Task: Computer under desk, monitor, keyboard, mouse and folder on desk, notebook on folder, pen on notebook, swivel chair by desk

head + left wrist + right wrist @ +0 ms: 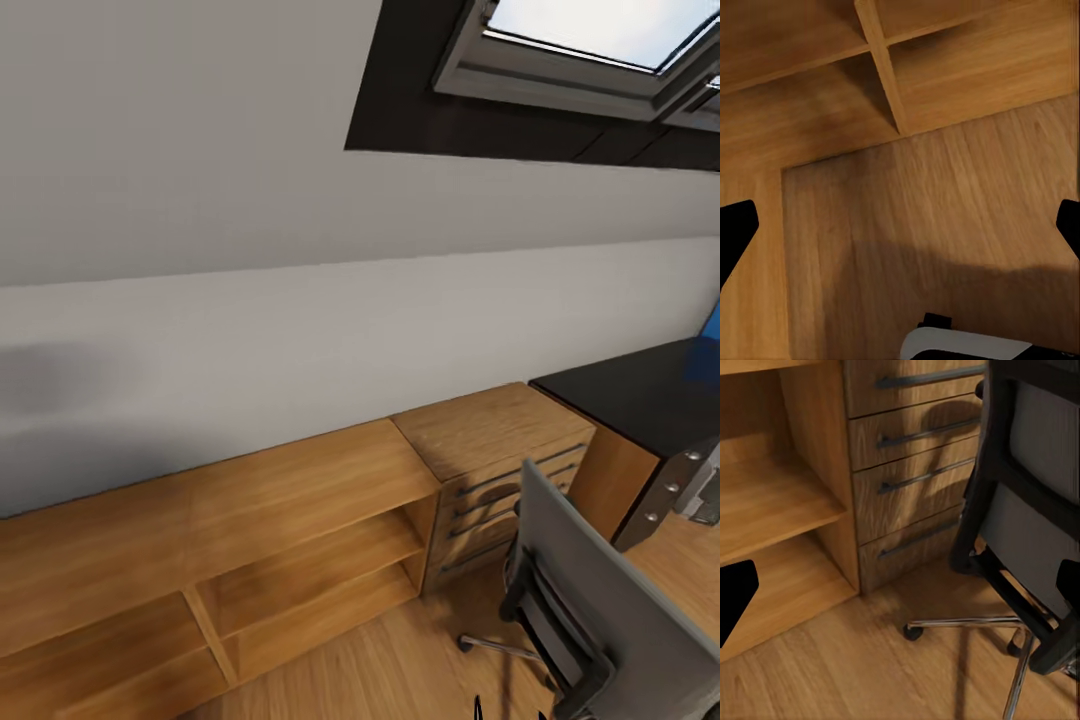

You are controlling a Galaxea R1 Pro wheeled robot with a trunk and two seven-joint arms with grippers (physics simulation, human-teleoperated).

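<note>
The swivel chair (pixel 600 590) stands at the lower right of the head view, its grey back turned toward me and its seat hidden. In the right wrist view, the chair (pixel 1035 495) and its metal base (pixel 967 624) are close ahead. Behind the chair is the black-topped desk (pixel 640 385) with its dark drawer unit and silver knobs (pixel 668 488). The folder, notebook, pen, monitor, keyboard and mouse are out of view. My left gripper (pixel 900 232) is open over bare floor. My right gripper (pixel 900 589) is open too, nothing between its fingers.
A low wooden shelf unit (pixel 250 530) runs along the grey wall, with a light wooden drawer chest (pixel 500 460) between it and the desk. A blue patch (pixel 712 340) and a silver-grey piece (pixel 708 492) touch the right frame edge. Wooden floor (pixel 400 660) lies before the shelves.
</note>
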